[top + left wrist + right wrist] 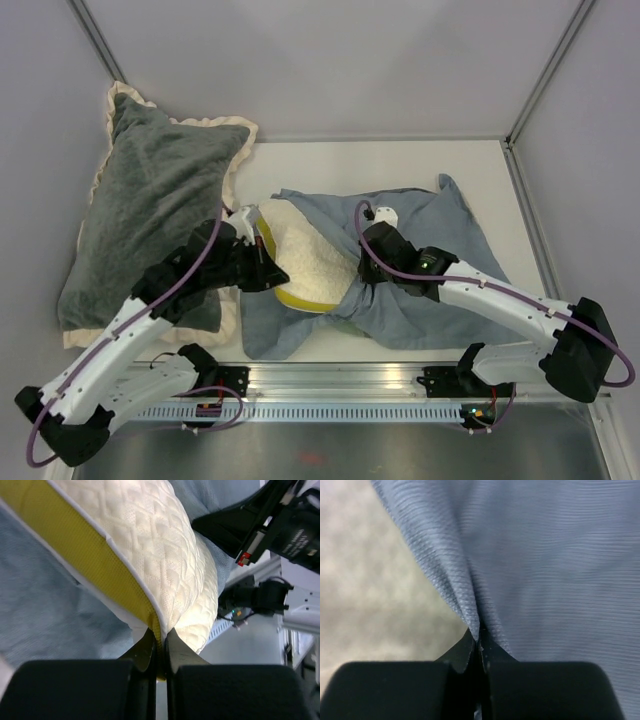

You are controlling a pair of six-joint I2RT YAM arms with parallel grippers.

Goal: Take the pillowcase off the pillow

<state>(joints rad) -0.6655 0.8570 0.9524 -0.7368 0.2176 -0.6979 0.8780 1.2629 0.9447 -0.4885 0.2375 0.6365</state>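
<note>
I see left gripper point(160, 644) clamped on the pillow point(165, 545) at its yellow edge, right gripper point(480, 641) pinching a fold of pillowcase point(550, 555).

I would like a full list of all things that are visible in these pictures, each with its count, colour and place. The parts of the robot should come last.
grey-blue cloth pillowcase: one, grey-blue, crumpled at the middle of the table, covering the right end of the pillow.
cream-white quilted pillow: one, cream-white with a yellow-green edge band, partly out of the pillowcase on its left side.
dark grey plush pillow: one, dark grey with a cream ruffle, at the left of the table.
white table: one, white, under all the cloth things.
metal rail: one, silver, along the near edge, bearing both arm bases.
left gripper: one, black, shut on the pillow's yellow-green edge.
right gripper: one, black, shut on a fold of the pillowcase.
</note>
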